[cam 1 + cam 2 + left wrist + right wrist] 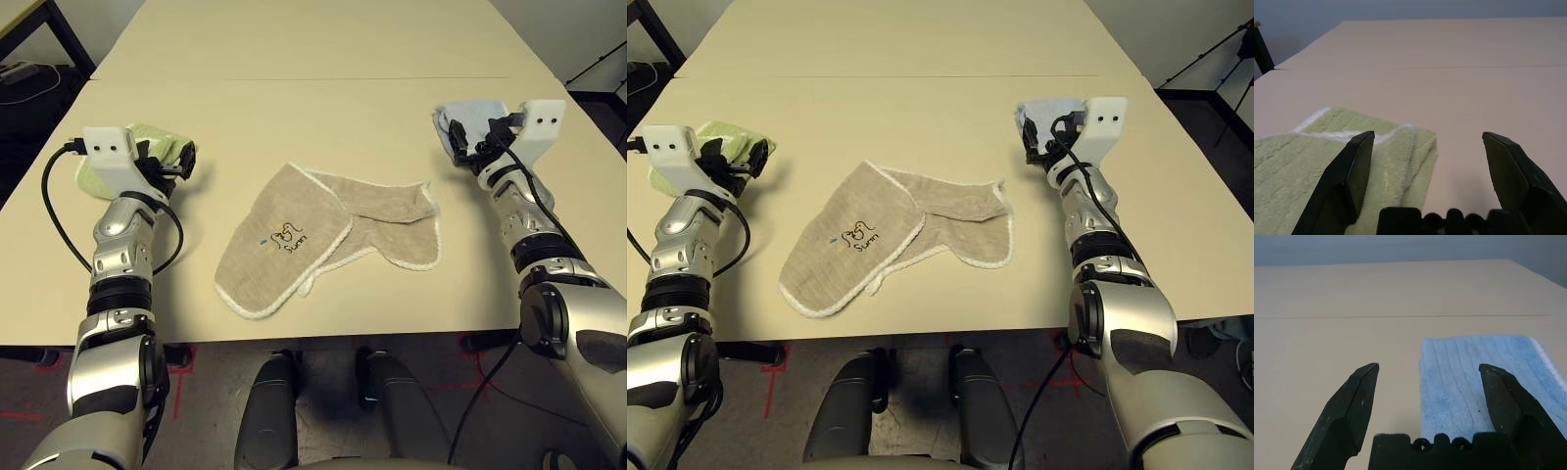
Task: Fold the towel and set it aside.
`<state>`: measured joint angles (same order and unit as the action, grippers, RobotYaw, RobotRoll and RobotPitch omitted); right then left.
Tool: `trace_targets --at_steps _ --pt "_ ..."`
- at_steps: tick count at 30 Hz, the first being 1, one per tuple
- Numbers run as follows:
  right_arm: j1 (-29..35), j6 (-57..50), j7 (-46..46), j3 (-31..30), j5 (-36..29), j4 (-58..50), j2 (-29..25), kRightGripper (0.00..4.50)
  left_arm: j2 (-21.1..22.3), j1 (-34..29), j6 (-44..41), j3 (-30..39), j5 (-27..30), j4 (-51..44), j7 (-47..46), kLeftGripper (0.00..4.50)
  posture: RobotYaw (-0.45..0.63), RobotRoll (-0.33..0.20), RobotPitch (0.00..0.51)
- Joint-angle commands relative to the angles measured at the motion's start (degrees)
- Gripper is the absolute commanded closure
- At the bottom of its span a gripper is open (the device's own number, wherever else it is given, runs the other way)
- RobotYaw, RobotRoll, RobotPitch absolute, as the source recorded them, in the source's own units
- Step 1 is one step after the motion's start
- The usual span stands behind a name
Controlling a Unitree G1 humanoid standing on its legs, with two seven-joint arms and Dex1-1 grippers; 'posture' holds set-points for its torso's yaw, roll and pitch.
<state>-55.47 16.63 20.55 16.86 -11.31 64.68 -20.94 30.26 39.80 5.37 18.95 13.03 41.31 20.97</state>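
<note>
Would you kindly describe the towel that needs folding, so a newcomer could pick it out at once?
Start at the near edge of the cream table and look midway between the robot's two arms. There lies the beige towel, loosely rumpled. Unlike the folded green towel on the left and the folded blue towel on the right, it has a small embroidered logo.

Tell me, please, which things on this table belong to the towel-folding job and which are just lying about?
Part of the job:
- beige terry towel with white edging, lying rumpled mid-table
- left gripper, open
- right gripper, open

Lying about:
- light green folded towel, under the left gripper
- light blue folded towel, under the right gripper
- cream table
</note>
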Motion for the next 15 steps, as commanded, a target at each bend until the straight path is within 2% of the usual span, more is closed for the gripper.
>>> trace_targets --at_steps 1,10,15 --pt "0.3 -0.3 0.1 0.1 0.0 0.0 -0.5 0.00 0.8 0.0 0.8 -0.2 -1.0 0.7 -0.9 0.02 0.10 0.000 0.145" --pt "0.5 0.0 1.9 0.5 -0.2 0.4 -2.0 0.00 3.7 1.3 0.3 -0.6 -0.7 2.4 2.2 0.02 0.10 0.000 0.139" --pt "0.7 0.0 2.0 0.4 -0.3 0.3 -1.7 0.00 5.7 1.7 -2.5 -0.3 2.4 2.3 11.4 0.02 0.10 0.000 0.141"
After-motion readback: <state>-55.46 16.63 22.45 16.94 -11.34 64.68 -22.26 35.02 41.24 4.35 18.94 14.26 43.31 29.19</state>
